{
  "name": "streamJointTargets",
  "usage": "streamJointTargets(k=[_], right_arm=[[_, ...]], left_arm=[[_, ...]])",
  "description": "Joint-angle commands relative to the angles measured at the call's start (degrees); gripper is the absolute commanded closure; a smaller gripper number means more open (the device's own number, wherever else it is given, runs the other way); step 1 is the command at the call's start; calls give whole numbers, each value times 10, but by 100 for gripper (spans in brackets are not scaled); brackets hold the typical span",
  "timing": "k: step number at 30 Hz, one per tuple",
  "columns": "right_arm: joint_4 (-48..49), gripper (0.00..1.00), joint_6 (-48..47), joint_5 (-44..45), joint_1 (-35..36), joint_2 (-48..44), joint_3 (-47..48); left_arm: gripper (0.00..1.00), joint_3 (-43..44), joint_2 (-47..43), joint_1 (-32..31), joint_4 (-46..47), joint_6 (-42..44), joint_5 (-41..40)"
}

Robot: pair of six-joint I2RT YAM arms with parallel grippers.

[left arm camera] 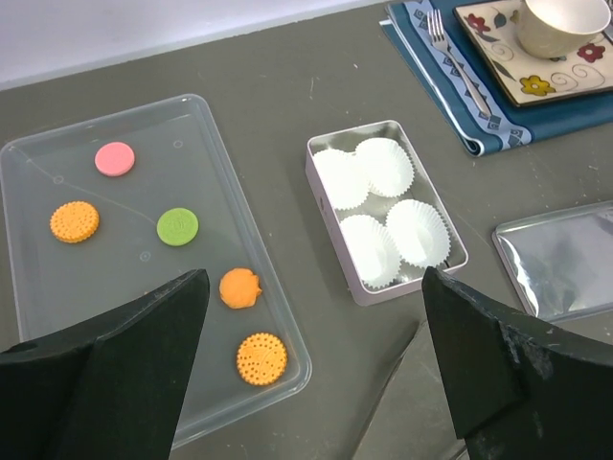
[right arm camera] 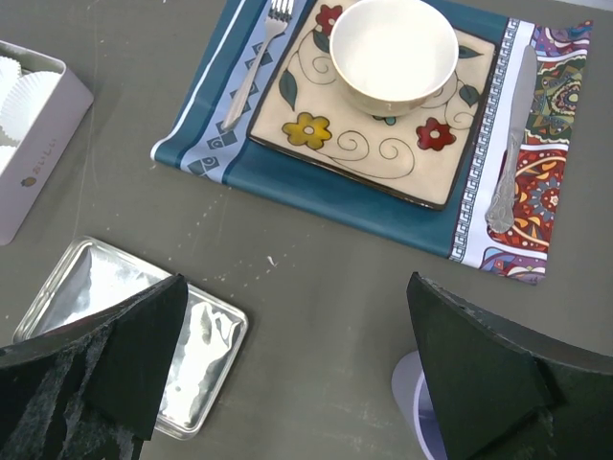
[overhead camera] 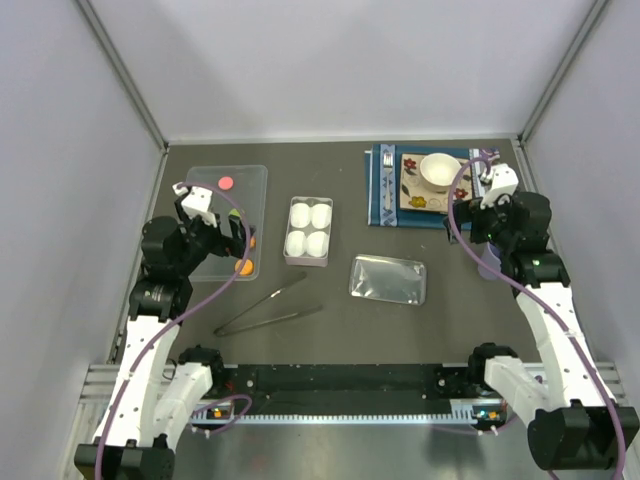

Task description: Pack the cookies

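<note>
Several cookies lie in a clear plastic tray (left arm camera: 38,172) at the left: a pink one (left arm camera: 115,159), a green one (left arm camera: 177,226) and three orange ones (left arm camera: 75,221) (left arm camera: 239,287) (left arm camera: 261,359). From above I see the pink cookie (overhead camera: 227,183) and an orange cookie (overhead camera: 244,266). The metal box (left arm camera: 383,290) holds four empty white paper cups and also shows from above (overhead camera: 308,262). My left gripper (left arm camera: 314,292) is open and empty above the tray's near right corner (overhead camera: 235,240). My right gripper (right arm camera: 297,287) is open and empty at the right (overhead camera: 472,222).
The box's shiny lid (overhead camera: 388,278) lies right of the box. Metal tongs (overhead camera: 268,308) lie in front of the box. A blue placemat (right arm camera: 316,187) at the back right holds a flowered plate, a white bowl (right arm camera: 393,48), a fork and a knife. A pale cup (right arm camera: 407,393) stands under the right arm.
</note>
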Motion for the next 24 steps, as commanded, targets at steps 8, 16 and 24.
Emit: streamJointTargets(k=[8,16,24], right_arm=[[-3,1,1,-3,8,23,28],[-8,1,0,-9,10,28,31],[-15,1,1,-18,10,35,35]], left_arm=[[1,31,-3,3,-18,30,16],[1,42,4,4,-103,138,60],[1,49,-2,3,-214,254,89]])
